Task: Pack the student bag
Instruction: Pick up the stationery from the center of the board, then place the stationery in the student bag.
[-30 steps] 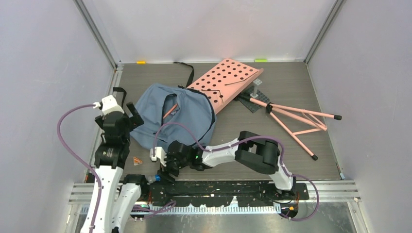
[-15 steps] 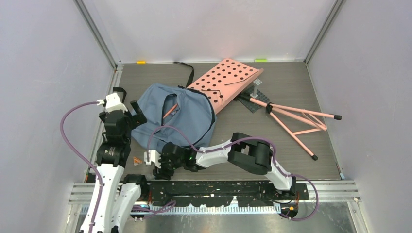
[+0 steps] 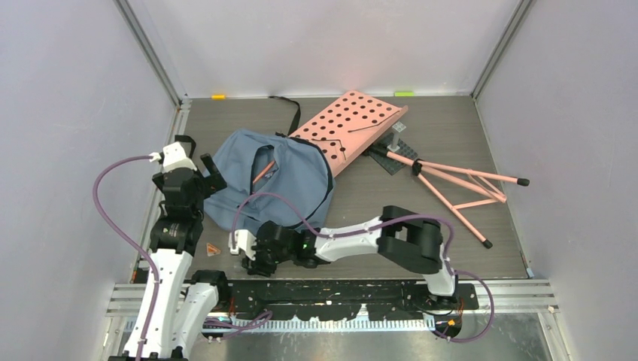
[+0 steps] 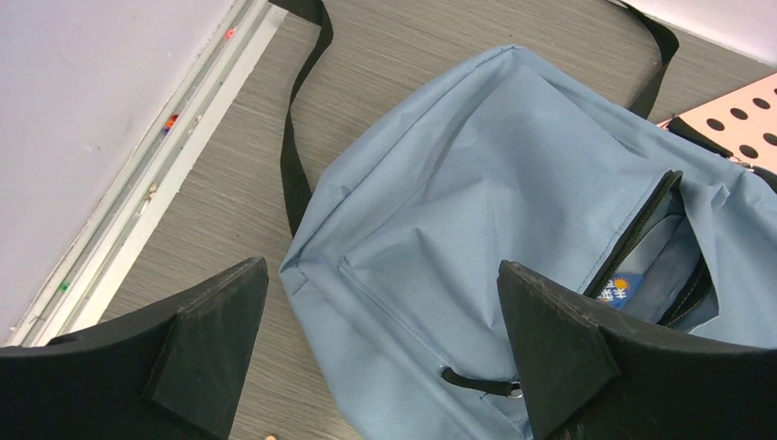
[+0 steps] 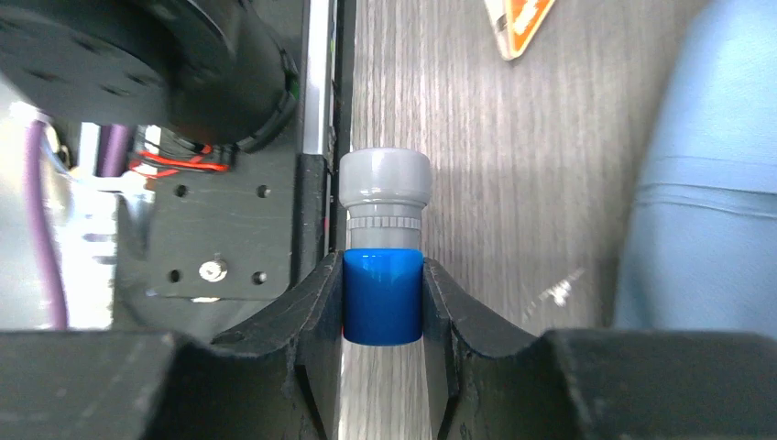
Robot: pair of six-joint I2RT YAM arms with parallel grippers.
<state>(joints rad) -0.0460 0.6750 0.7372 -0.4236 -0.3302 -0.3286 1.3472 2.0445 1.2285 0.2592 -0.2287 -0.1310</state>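
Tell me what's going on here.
The right gripper is closed on a blue stick with a grey cap, which is just above the table near its front edge. The left gripper hangs wide open above the student bag, which lies flat with its zipper open. The stick is not yet in the bag.

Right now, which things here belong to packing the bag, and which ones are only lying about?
Job: bag; blue stick, gripped by the right gripper; left gripper, open over the bag.
Lying about: pink board; pink stand; orange triangle, perhaps to pack later.
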